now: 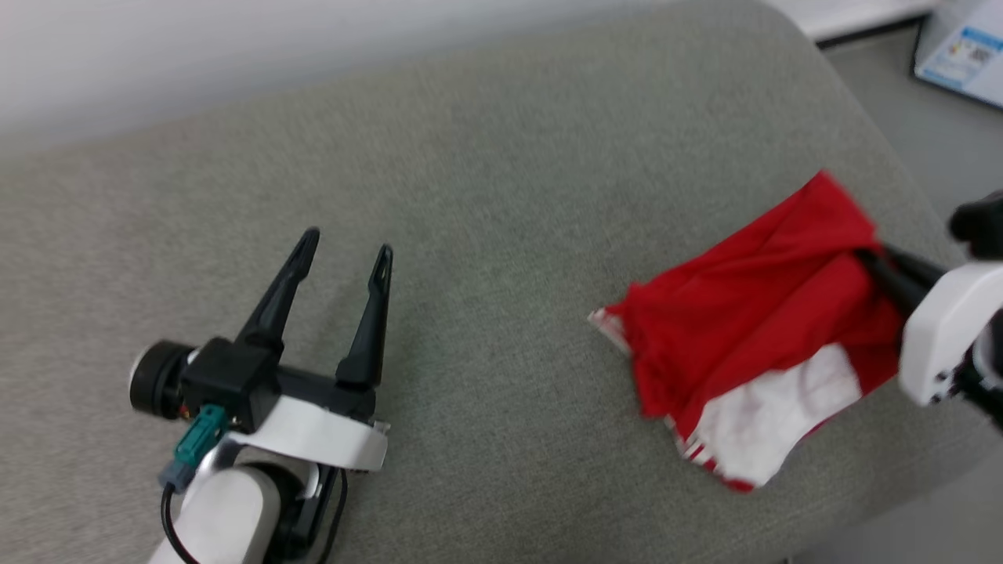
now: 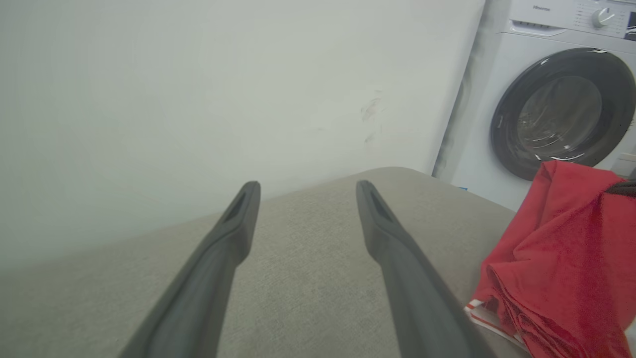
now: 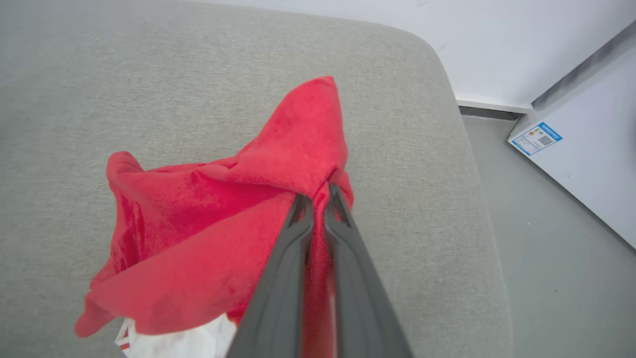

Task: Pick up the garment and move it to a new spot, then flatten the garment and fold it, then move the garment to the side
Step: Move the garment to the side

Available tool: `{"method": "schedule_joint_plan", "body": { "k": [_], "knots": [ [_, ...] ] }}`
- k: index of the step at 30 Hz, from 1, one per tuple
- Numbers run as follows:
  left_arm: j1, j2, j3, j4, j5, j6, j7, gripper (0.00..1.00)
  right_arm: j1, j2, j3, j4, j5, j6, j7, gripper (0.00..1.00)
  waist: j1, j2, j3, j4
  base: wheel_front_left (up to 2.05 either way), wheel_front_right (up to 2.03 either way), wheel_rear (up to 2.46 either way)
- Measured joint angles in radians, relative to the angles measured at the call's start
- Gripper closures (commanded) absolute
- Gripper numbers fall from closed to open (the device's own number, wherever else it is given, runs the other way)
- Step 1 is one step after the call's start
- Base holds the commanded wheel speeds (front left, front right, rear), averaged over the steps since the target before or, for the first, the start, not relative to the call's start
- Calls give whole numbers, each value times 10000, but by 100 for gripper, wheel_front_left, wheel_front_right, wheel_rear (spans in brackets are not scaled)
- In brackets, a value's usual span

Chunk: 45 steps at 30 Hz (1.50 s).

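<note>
- The right end effector (image 3: 318, 195) has its two fingers drawn almost together, with a fold of the garment (image 3: 208, 223) pinched between the tips.
- In the right wrist view, a red peak of cloth stands just beyond those tips. The rest of the garment spreads out to their left and below, in loose creases.
- In the head view, the garment is bunched on the grey bench (image 1: 486, 157) and reaches from the right end effector's tips toward the left end effector (image 1: 348, 243).
- A white sleeve (image 1: 783, 415) with thin red stripes at its edge shows under the red cloth, on the side nearer the robot, just beside the right end effector's pale wrist.
- The left end effector is spread wide and holds nothing. Its fingers point across bare bench, and they do not touch the surface.
- The garment is well apart from the left end effector, off to its right.
- Beyond the left end effector's tips is a pale wall (image 2: 198, 99). A washing machine (image 2: 561, 109) stands behind the garment.
</note>
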<state>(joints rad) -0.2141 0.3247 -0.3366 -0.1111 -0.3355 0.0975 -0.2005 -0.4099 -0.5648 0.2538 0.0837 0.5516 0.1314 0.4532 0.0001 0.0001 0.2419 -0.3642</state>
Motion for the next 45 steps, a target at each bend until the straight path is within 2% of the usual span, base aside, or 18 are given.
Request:
{"method": "schedule_joint_plan", "body": {
  "k": [6,12,16,20,21,23,24,30,35,41,45],
  "knots": [
    [-1080,351,-341,-942,453,-290,750,0,-1116,-433,-991,1850,54,0,-1221,100,1,0,1602,-270,0,0,0],
    [-2009,585,-472,-1770,752,-468,1375,0,-2062,-943,-2215,3390,-48,2,-2165,100,2,0,3031,-209,0,0,0],
    [-2378,685,-529,-2136,884,-535,1595,0,-2502,-1210,-2991,4190,-280,0,-2830,100,2,-1,3719,-32,0,0,0],
    [-2472,690,-591,-2291,951,-531,1684,0,-2695,-1168,-3070,4884,-410,0,-3012,100,2,-1,4092,184,0,0,0],
    [-2472,690,-602,-2293,951,-527,1685,0,-2703,-1108,-3028,5028,-426,0,-3114,95,2,-1,4133,231,0,0,0],
    [-2477,667,-642,-2288,949,-525,1684,0,-2722,-913,-3033,5402,-441,0,-3256,55,1,-1,4177,306,0,0,0],
    [-2477,662,-656,-2268,940,-525,1668,0,-2722,-832,-3041,5588,-502,0,-3356,0,1,-1,4175,331,0,0,0],
    [-2406,497,-667,-1948,756,-458,1338,0,-2907,-748,-3519,6514,-1168,0,-4219,0,0,-1,3770,411,0,0,0],
    [-2035,268,-688,-1425,477,-357,867,0,-2936,-878,-3806,6798,-1661,0,-4709,0,0,-1,3059,506,0,0,0],
    [-1096,38,-558,-746,117,-6,351,0,-2265,-844,-4021,6364,-1582,0,-5428,0,-2,0,1887,711,0,0,0],
    [-272,-102,-462,-353,-140,245,117,0,-1219,-445,-4073,5795,-1461,0,-5967,0,-4,0,993,895,0,0,0]
  ]
}}
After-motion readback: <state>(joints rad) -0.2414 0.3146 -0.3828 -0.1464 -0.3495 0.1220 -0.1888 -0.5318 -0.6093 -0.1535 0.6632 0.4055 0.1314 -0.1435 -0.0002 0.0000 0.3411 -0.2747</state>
